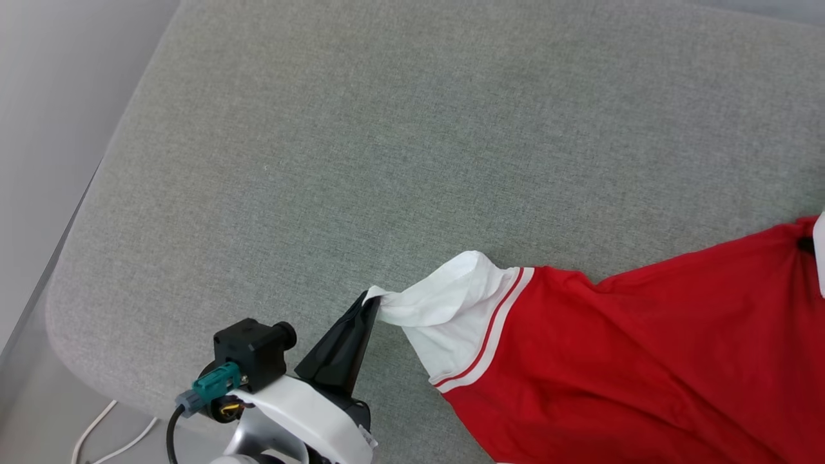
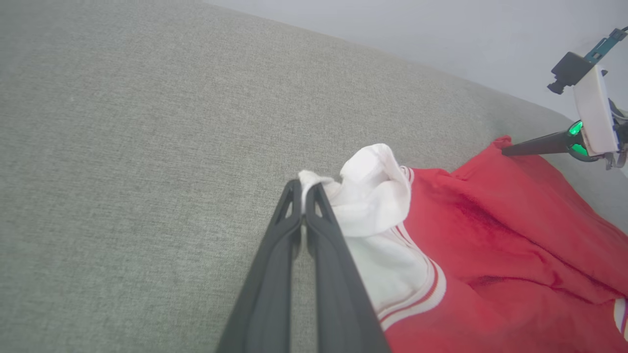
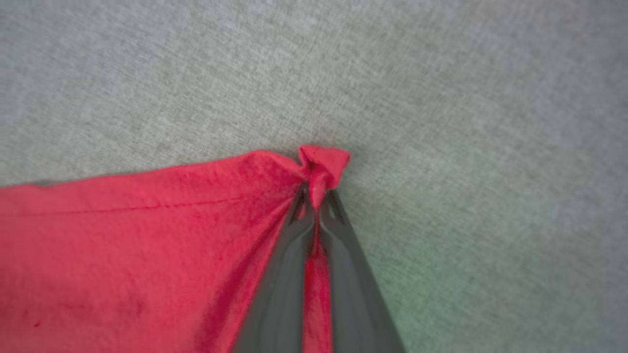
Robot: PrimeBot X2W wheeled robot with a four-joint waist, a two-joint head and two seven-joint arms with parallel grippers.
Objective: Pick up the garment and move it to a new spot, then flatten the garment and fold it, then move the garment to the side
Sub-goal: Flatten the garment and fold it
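Observation:
The garment (image 1: pixel 644 348) is a red jersey with a white, red-striped sleeve (image 1: pixel 451 309), spread over the lower right of a grey cushion. My left gripper (image 1: pixel 372 300) is shut on the tip of that white sleeve, as the left wrist view confirms with the gripper (image 2: pixel 305 185) pinching white cloth (image 2: pixel 373 206). In the right wrist view my right gripper (image 3: pixel 316 193) is shut on a bunched red corner (image 3: pixel 324 162) of the garment. The left wrist view also shows the right gripper's fingers (image 2: pixel 535 145) touching a red edge at the far right.
The grey fabric cushion (image 1: pixel 387 129) fills most of the head view, with its rounded edge at the left and lower left. White cables (image 1: pixel 106 435) lie on the floor beyond that edge. A pale wall (image 2: pixel 441 34) rises behind the cushion.

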